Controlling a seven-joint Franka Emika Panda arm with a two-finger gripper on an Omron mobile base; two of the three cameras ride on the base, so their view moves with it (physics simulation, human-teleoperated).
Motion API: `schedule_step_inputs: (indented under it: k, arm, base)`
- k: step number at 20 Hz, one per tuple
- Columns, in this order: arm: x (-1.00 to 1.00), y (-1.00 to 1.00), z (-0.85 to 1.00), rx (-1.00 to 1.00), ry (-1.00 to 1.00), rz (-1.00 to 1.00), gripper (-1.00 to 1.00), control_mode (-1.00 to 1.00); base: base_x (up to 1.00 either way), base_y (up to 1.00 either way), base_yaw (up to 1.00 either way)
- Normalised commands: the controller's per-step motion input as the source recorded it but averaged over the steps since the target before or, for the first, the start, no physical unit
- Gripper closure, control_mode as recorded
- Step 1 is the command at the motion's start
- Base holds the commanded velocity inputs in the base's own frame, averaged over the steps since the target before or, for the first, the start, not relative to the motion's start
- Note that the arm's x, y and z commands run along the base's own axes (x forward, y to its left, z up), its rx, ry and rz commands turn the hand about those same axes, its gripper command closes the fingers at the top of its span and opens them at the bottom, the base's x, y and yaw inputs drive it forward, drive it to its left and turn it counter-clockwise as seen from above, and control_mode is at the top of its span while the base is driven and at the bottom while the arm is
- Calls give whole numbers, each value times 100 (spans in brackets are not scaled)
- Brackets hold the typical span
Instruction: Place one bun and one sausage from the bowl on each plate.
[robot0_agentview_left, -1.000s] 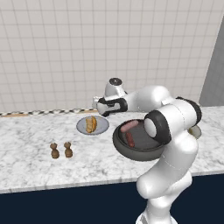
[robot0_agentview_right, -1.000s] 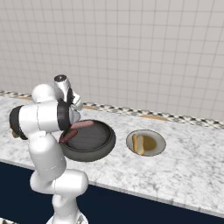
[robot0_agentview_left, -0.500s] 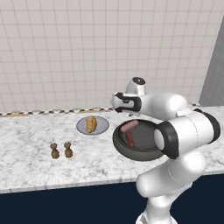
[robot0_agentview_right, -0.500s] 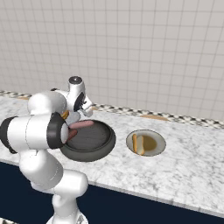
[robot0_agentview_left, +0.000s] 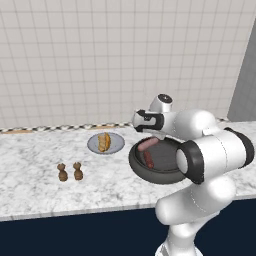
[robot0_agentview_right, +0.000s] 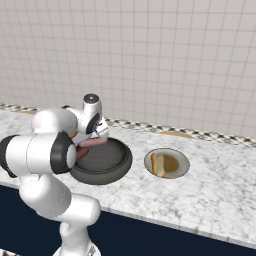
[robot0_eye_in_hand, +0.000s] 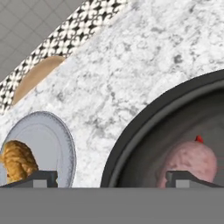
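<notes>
Inside the dark bowl (robot0_agentview_left: 162, 162) two sausages lie near its back-left rim: a pinkish sausage (robot0_agentview_left: 148, 144) with its long axis running roughly along the counter's length, and a darker red sausage (robot0_agentview_left: 149, 160) just beside it, pointing more toward the counter's front edge. The plate (robot0_agentview_left: 116, 145) sits on the marble counter (robot0_agentview_left: 35, 165) to the bowl's left, near but apart from it, and carries a bun (robot0_agentview_left: 104, 142) and no sausage. The gripper (robot0_eye_in_hand: 111, 178) hangs over the bowl's back-left rim with its jaws spread wide and nothing between them. From the hand view, one fingertip (robot0_eye_in_hand: 183, 176) stands over the rounded end of the pinkish sausage while the other sits toward the plate, so the sausage lies off to one side of the jaws, not centred. Judged from this, the next reach needs a shift toward the bowl's interior and a descent across the sausage's short width. Two small brown shakers (robot0_agentview_left: 70, 171) stand close together, nearer the front. No brand, label or writing can be read anywhere.
</notes>
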Motion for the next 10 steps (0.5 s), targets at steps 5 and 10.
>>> schedule_step_inputs:
  k: [5,10]
  arm:
    - [-5,-10,-25,1,2,-4,-100,-100]
    - [-29,-13,2,5,0,-5,-100,-100]
  base:
    - [0,0,0]
    - [0,0,0]
